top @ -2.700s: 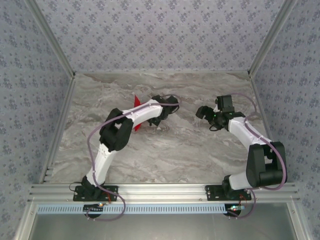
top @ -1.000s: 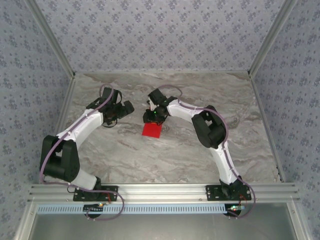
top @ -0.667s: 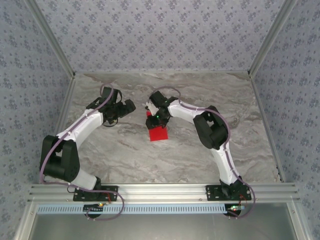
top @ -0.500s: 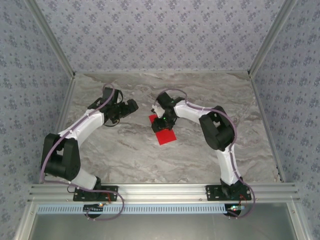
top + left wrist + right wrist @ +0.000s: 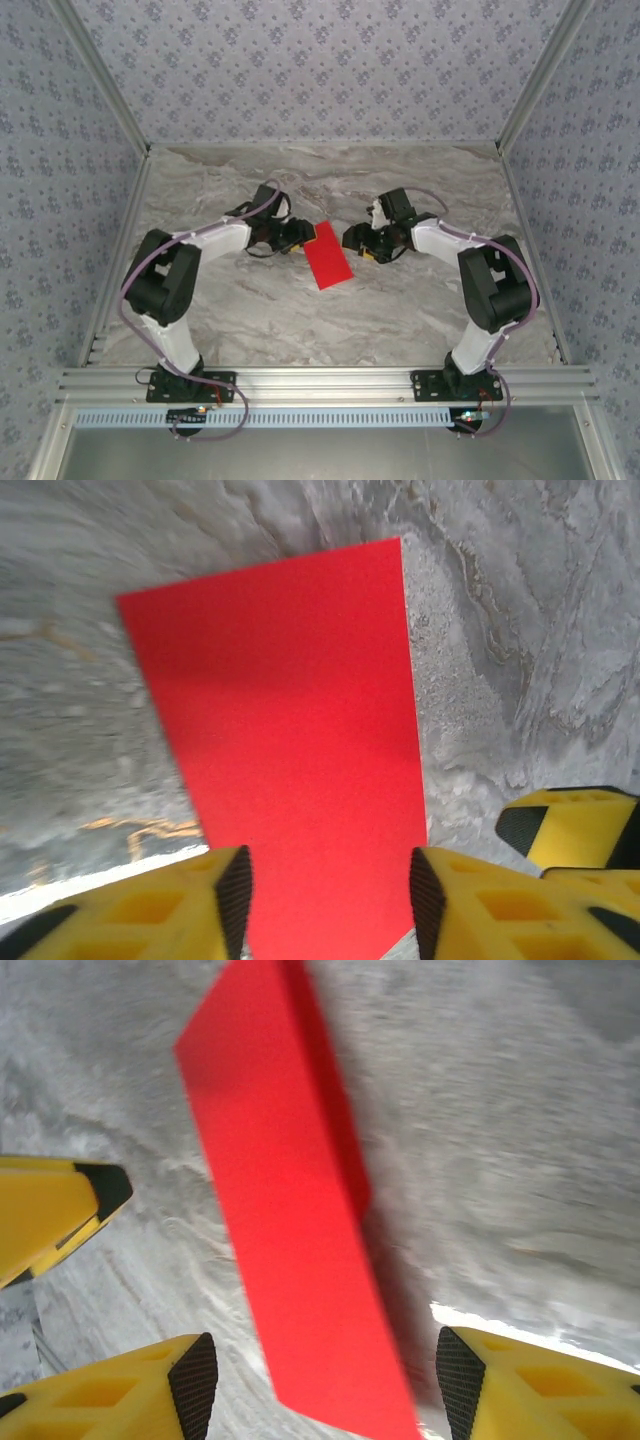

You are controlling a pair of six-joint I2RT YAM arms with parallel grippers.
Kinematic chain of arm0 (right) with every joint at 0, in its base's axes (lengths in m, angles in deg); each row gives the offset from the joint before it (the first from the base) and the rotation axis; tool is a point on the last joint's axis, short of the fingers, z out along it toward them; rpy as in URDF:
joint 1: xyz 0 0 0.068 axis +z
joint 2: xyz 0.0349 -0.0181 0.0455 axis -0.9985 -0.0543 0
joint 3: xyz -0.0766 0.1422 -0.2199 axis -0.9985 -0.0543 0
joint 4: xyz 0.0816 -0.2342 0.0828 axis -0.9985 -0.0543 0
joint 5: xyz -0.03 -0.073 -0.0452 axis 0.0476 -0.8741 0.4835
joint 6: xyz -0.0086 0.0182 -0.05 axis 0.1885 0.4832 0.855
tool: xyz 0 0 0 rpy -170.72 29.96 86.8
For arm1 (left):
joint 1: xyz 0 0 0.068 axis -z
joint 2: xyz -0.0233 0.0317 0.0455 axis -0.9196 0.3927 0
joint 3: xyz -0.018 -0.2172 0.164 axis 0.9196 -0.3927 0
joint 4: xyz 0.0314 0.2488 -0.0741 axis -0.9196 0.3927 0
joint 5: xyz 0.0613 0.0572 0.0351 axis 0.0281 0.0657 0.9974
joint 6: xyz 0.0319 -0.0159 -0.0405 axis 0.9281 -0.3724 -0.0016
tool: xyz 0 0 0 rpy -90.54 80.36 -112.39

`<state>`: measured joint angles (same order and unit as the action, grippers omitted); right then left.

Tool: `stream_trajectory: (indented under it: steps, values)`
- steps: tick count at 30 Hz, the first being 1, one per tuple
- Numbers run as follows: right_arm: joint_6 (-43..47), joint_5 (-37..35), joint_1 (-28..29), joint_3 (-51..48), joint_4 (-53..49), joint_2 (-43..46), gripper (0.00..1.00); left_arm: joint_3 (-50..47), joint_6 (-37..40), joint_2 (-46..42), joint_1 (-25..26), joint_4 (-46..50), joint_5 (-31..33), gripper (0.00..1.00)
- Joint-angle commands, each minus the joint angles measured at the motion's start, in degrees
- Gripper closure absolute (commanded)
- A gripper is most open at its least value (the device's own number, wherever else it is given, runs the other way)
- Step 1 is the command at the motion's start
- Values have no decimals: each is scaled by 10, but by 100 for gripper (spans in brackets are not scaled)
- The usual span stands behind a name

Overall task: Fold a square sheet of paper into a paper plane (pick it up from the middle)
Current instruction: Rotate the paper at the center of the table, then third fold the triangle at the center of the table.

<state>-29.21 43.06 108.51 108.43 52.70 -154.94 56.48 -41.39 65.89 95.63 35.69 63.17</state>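
My left gripper [image 5: 325, 892] has its fingers apart, straddling the near end of the square sheet of paper [image 5: 290, 710], which shows as a red rectangle on the marble table [image 5: 400, 310]. My right gripper [image 5: 320, 1360] is parted too (2 yellow fingers flanking the sheet's end), just across the paper from the left.

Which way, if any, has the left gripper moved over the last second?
Yes. The left gripper has swung away from the table's left edge toward the centre, up to the red paper.
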Motion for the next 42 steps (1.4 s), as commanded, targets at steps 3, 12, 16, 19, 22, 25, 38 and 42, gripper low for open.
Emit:
stream_trajectory:
  steps: [3,12,16,19,22,25,38,42]
  values:
    - [-18,-9,-4,-20,-5,4,36,48,-2,52,13,-2,-34,65]
    - [6,2,6,-14,-26,-22,42,68,33,95,17,76,27,72]
    - [16,2,15,-6,-40,-31,46,60,32,106,17,83,38,73]
    - [23,3,24,3,-53,-39,48,55,32,110,17,85,43,74]
    - [28,3,29,7,-62,-46,49,53,33,114,17,88,46,75]
    - [33,3,34,10,-69,-51,49,51,33,116,17,89,47,75]
    - [37,51,48,8,-73,-51,54,51,30,120,16,93,52,75]
    - [6,94,43,-12,-22,-42,54,50,30,120,16,94,53,75]
